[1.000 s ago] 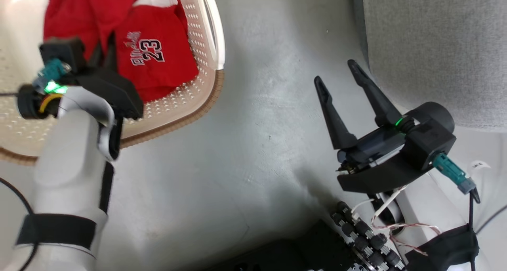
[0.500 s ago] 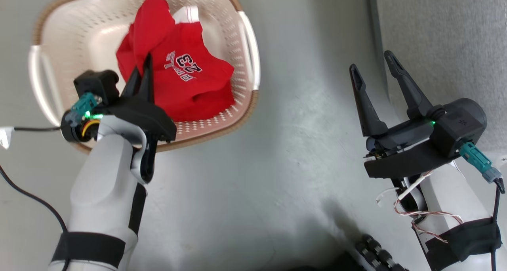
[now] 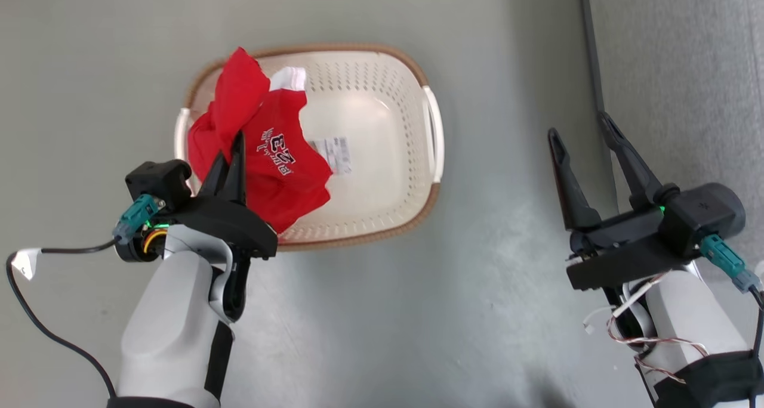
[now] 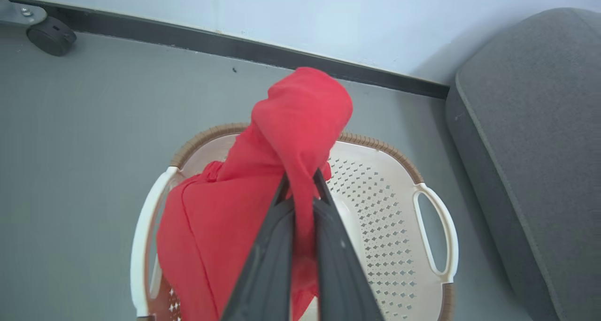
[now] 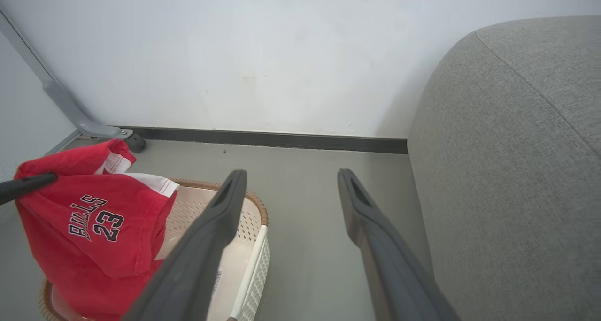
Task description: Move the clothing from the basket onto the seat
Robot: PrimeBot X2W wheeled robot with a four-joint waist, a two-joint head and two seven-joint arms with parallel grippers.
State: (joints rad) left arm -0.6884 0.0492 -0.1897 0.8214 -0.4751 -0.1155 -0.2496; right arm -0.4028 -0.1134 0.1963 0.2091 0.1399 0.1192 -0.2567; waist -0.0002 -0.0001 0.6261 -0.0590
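Clothing (image 3: 262,157): soft red jersey cloth with white trim and a dark 23 print, hanging bunched over the left half of the basket (image 3: 394,86).
Left gripper (image 3: 230,151): clamping a fold of it, fingers pressed together.
Basket: oval perforated cream plastic with a brown woven-look rim, sitting on the smooth grey floor (image 3: 507,277).
Right gripper (image 3: 580,127): hovering spread wide and empty beside the rounded edge of the grey fabric seat (image 3: 674,68). Bare floor is lying between basket and seat.

We read "BULLS" above the number "23" in dark, white-edged lettering on the red jersey (image 5: 94,246), and on the inner bottom of the basket (image 3: 391,86) we see a white label sticker (image 3: 335,155) whose print is too small to read.
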